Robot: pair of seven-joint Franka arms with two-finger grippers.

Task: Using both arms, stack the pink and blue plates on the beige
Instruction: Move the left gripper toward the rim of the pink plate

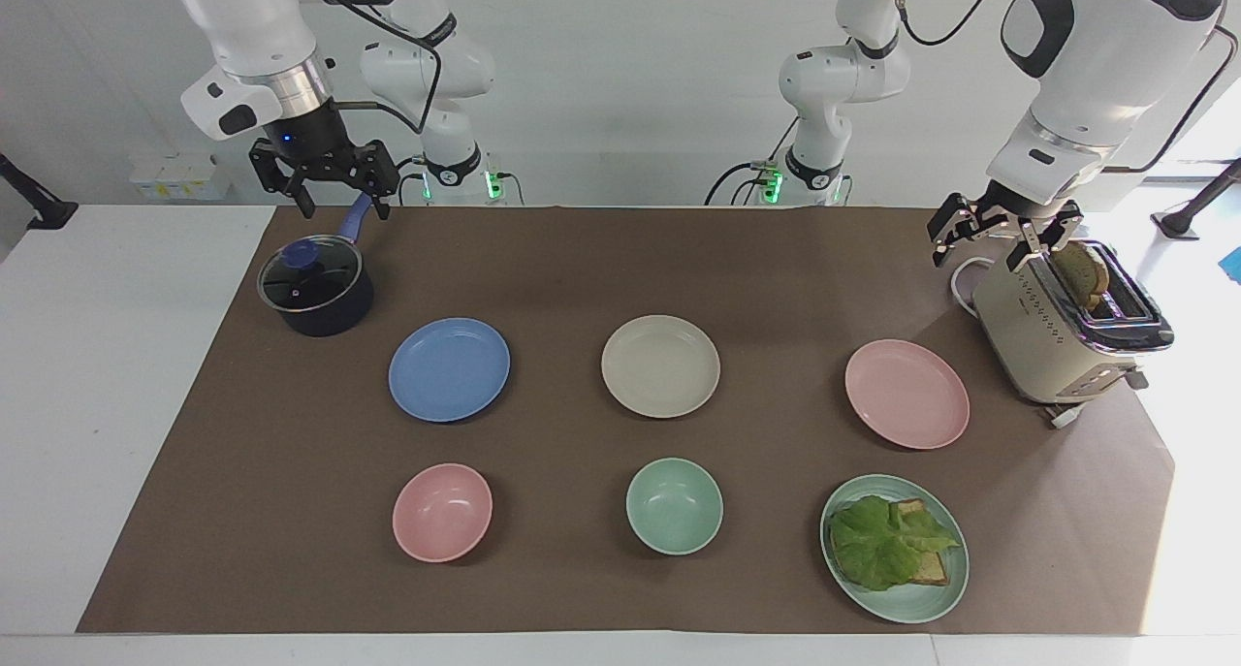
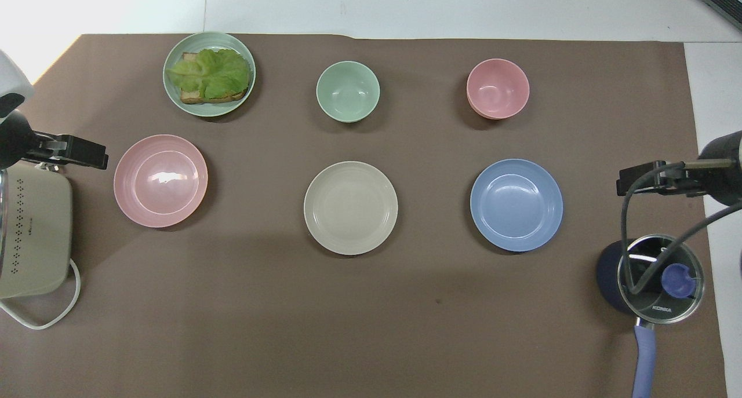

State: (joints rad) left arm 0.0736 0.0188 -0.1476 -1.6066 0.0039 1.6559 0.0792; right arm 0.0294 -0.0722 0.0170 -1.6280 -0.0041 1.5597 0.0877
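Three plates of equal size lie in a row across the brown mat. The beige plate [image 1: 660, 365] [image 2: 351, 207] is in the middle. The blue plate [image 1: 449, 369] [image 2: 516, 204] lies toward the right arm's end and the pink plate [image 1: 906, 393] [image 2: 160, 181] toward the left arm's end. All three are empty and apart from each other. My right gripper [image 1: 344, 201] [image 2: 640, 181] hangs open in the air near the pot, holding nothing. Over the toaster's edge my left gripper [image 1: 984, 249] [image 2: 75, 153] is raised, open and empty too.
A dark pot with a glass lid [image 1: 315, 288] stands at the right arm's end. A cream toaster [image 1: 1057, 341] holding bread stands at the left arm's end. Farther from the robots sit a pink bowl [image 1: 442, 512], a green bowl [image 1: 674, 505] and a mint plate [image 1: 955, 588] with toast and lettuce.
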